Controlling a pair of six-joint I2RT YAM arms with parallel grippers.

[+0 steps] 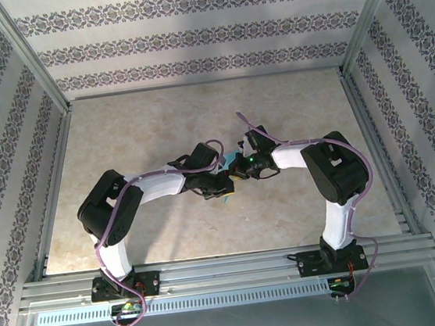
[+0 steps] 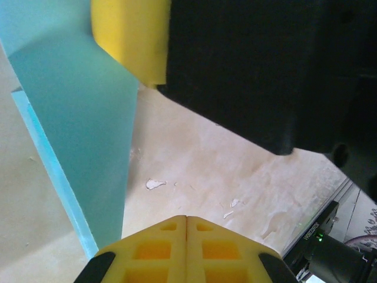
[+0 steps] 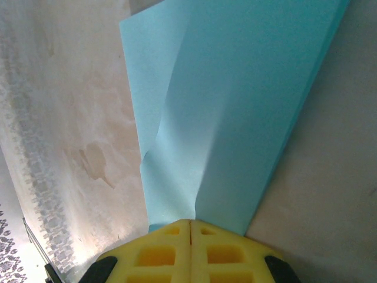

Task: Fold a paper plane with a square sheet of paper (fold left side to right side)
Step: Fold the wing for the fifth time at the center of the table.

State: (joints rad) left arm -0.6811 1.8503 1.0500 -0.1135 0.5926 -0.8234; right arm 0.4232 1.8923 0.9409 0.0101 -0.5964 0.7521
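Cyan paper [image 3: 235, 100] among yellow, black and beige

The paper is plain cyan-blue, paler on its lit creased faces and brighter along its edges. Touching it, the right gripper [image 3: 189, 223] is bright yellow with black corners, and the left gripper [image 2: 187, 219] just beside the paper has the same colours. Under the paper the table [image 1: 196, 110] is beige with pale marbling and small white chips. On either side of the paper the arms [image 1: 161, 185] are black and white, wound with purple cables [image 1: 359, 164]. Farther out from the paper are silver rails [image 1: 230, 270] and white walls [image 1: 203, 35] banded with grey floral print.

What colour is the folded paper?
The paper is cyan-blue; right wrist view shows it best.
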